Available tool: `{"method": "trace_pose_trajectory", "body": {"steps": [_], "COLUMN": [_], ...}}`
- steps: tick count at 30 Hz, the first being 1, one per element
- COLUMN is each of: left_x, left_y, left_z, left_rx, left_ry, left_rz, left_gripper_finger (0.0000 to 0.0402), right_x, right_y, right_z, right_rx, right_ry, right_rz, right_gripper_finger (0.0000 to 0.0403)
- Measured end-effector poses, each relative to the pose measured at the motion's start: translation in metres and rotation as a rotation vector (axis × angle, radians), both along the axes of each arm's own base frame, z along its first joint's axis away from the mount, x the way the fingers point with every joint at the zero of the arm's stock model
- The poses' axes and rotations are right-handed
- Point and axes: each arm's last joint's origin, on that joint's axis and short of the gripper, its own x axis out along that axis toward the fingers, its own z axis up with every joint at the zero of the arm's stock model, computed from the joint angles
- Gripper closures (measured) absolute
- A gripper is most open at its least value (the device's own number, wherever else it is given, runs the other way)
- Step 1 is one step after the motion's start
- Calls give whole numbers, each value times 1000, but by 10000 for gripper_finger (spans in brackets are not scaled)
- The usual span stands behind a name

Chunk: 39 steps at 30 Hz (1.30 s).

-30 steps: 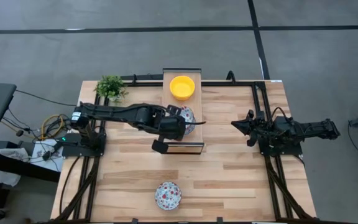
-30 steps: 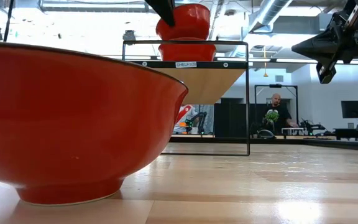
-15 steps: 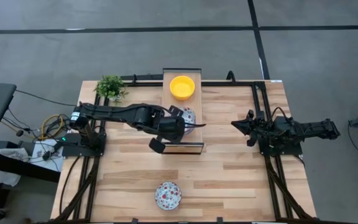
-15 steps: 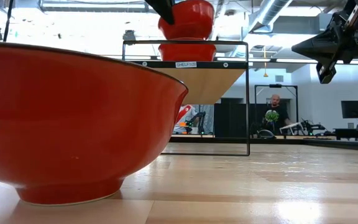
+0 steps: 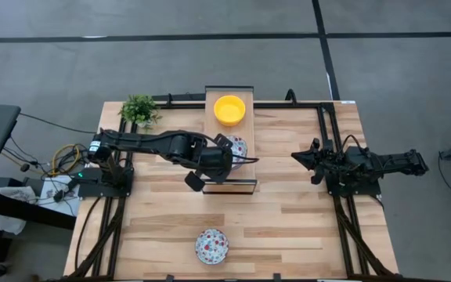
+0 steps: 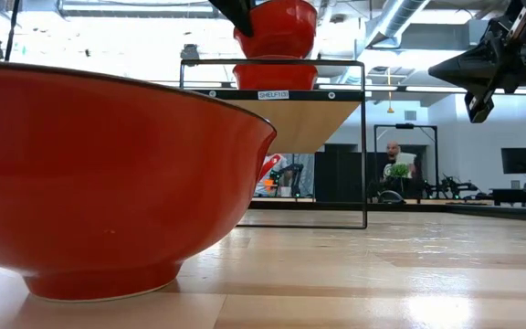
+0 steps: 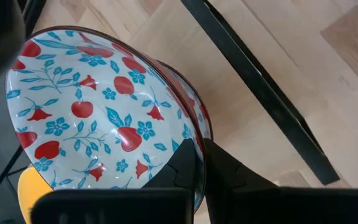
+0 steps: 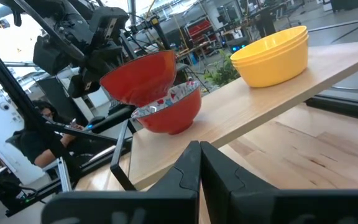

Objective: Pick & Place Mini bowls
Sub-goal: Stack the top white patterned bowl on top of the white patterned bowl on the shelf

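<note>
Three patterned bowls show, besides a yellow stack. Nearest the front desk (image 5: 304, 219) edge, one floral bowl (image 5: 211, 245) sits alone on open wood, well apart from both arms. Farther back, on the raised shelf (image 5: 247, 182) at the middle of the desk, the left pincer (image 7: 199, 163) holds a second floral bowl — the held bowl (image 7: 98, 118) — clamped by its rim, one finger inside and one outside, tilted. Directly under it, just apart or barely touching, rests a shelf bowl (image 6: 275, 76), red on the outside; in the right wrist view the held one hangs slightly off-centre above it, toward the left arm's side. So the coming move, as I judge it, turns on a straight vertical relation: the held bowl either nests down into the one below or lifts clear of it — I cannot tell which.

Room is tight sideways: the shelf's black frame runs close past the bowls, while the space above is free. Beyond them, at the shelf's far end, stand the yellow bowls (image 5: 229, 109), stacked. A plant (image 5: 139, 110) occupies the far left corner.

The right pincer (image 5: 297, 157) waits at the desk's right side, fingers together and empty, pointing toward the shelf.
</note>
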Motion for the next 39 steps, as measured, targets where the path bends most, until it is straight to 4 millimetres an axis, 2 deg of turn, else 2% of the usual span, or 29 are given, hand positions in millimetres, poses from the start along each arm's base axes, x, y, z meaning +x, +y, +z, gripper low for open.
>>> {"method": "trace_pose_trajectory", "body": {"steps": [12,24,39], "left_x": [-2,6,5], "left_y": [-1,-2,1], "left_z": [-1,-15,-16], "left_rx": [31,70,80], "left_ry": [34,90,108], "left_rz": [-63,-59,-51], "left_gripper_finger": [393,393,391], "right_x": [0,0,0], "right_y": [0,0,0], "right_z": [0,0,0], "right_rx": [0,0,0], "right_ry": [0,0,0], "right_rz": [1,1,0], "right_gripper_finger": [403,403,403]}}
